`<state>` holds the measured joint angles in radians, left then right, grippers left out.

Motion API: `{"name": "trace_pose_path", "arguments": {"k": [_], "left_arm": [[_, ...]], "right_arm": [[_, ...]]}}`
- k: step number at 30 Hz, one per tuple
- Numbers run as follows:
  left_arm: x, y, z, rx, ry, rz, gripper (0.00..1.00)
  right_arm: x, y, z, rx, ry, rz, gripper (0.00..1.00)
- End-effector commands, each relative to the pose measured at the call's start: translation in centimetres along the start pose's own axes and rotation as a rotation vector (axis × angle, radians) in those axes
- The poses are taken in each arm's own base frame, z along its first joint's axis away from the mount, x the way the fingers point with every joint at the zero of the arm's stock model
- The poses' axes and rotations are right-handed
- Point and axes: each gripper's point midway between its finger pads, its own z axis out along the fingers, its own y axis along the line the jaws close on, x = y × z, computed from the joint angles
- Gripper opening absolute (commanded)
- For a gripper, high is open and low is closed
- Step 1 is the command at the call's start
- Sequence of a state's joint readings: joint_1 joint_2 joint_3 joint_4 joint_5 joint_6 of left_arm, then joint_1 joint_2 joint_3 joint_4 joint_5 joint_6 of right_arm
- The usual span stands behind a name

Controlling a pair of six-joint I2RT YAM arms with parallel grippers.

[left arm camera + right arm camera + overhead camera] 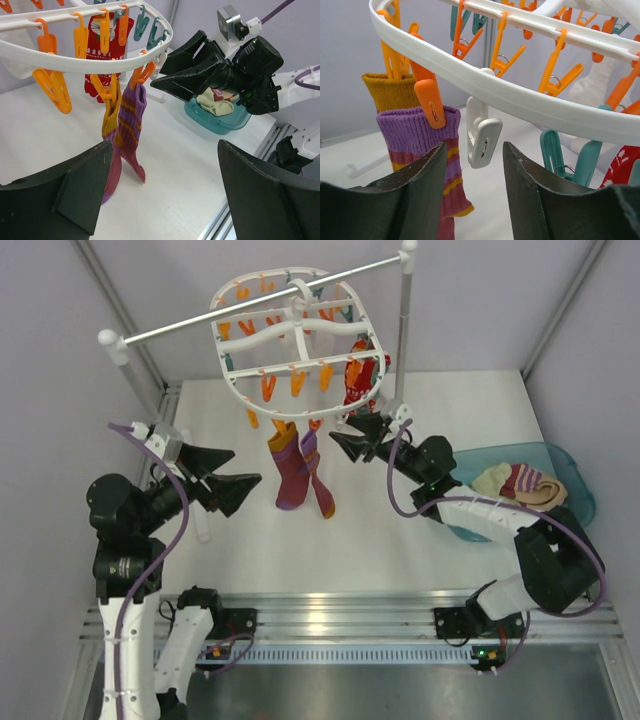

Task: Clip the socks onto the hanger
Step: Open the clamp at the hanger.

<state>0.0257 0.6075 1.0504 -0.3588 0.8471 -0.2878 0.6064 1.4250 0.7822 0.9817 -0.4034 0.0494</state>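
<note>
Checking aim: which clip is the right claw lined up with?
The white clip: the only white one, empty, between an orange clip holding a purple sock and a teal clip.

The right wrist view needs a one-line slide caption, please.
The right gripper with jaws framing a white clip on the hanger, beside a clipped purple sock.

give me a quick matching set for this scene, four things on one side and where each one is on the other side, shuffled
1. purple striped socks
2. cream socks
3. red patterned sock
4. left gripper

A. in the teal tub
B. open and empty, left of the hanging pair
C. clipped to the near rim of the hanger
D. hanging on the right side, by the post

Pairs: 1-C, 2-A, 3-D, 4-B
</note>
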Motion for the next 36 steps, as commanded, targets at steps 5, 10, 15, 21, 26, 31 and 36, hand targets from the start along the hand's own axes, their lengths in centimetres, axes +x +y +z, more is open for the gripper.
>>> {"name": "trace_pose_path", "arguments": {"k": [5,10,15,21,26,31,36], "left_arm": [[-3.2,-1.2,0.4,0.060,-0.048,0.035,0.91],[-3.8,-1.5,0.9,0.098,-0.044,0.024,0.91],[-5.3,-1.4,1.6,0.111,-0.046,-0.016,0.88],[-5.3,-1.0,2.9,0.145,-0.012,-0.135,0.83],[-4.4,-1.0,4.3,0.173,0.023,-0.189,0.80],[-2.8,-2.4,7.0,0.182,0.083,-0.158,0.78],[-3.2,-1.7,7.8,0.149,0.032,-0.195,0.76]], "right_arm": [[-3.6,0.8,1.5,-0.051,-0.138,-0.042,0.44],[-4.8,0.8,1.5,-0.046,-0.149,-0.037,0.10],[-5.2,1.3,1.4,-0.044,-0.075,-0.034,0.00],[-4.3,3.2,1.0,-0.066,0.103,-0.015,0.00],[-4.9,5.6,0.7,-0.100,0.174,0.009,0.00],[-5.4,7.7,1.3,-0.119,0.234,0.047,0.00],[-5.4,9.5,3.4,-0.160,0.258,0.056,0.00]]}}
